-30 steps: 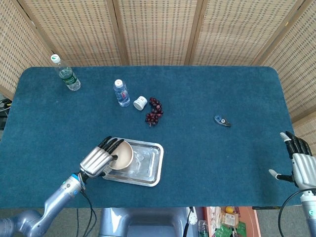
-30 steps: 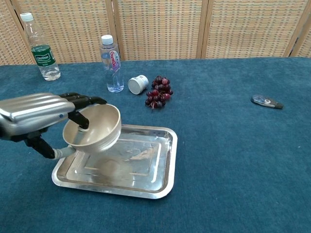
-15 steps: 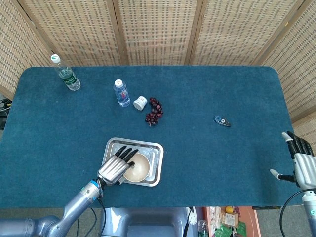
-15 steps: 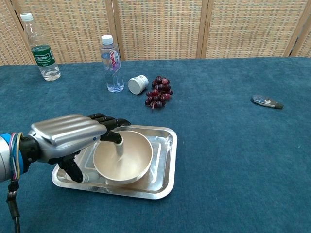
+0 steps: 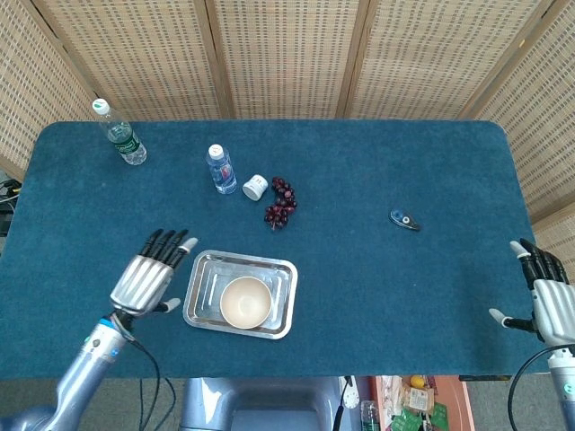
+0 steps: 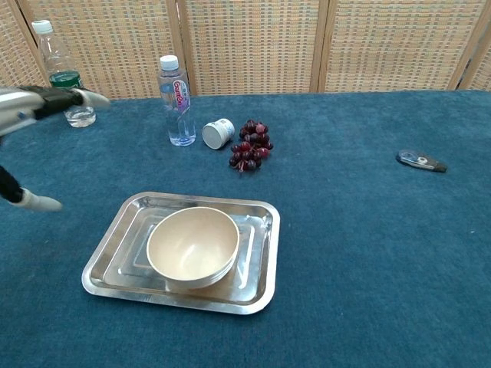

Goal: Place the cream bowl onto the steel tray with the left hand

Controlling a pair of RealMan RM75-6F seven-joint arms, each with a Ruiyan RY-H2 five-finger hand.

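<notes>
Head view, bowl: round cream ceramic bowl sits upright inside the rectangular steel tray, toward the tray's 6 o'clock half.
Head view, tray contents: bowl only; nothing else visible in it.
Head view, left hand: left hand is beside the tray's left edge, fingers spread, holding nothing, clear of the bowl.
Head view, key relation: bowl lies at roughly 3 o'clock from the left hand, with the tray rim between them; the left hand is by far the nearer one.
Head view, right hand: right hand at the table's far right edge, fingers extended, nothing in it; well apart from the tray.
Head view, other items: two clear plastic water bottles, a small white cup lying on its side, a bunch of dark red grapes and a small grey gadget, all at 11 to 2 o'clock of the tray.
Chest view, bowl: sits flat in the tray, empty, rim level.
Chest view, left hand: only fingertips show at the left frame edge; they look apart, though cropping makes this uncertain.
Judgement: placement looks complete; the left hand need only clear away.
</notes>
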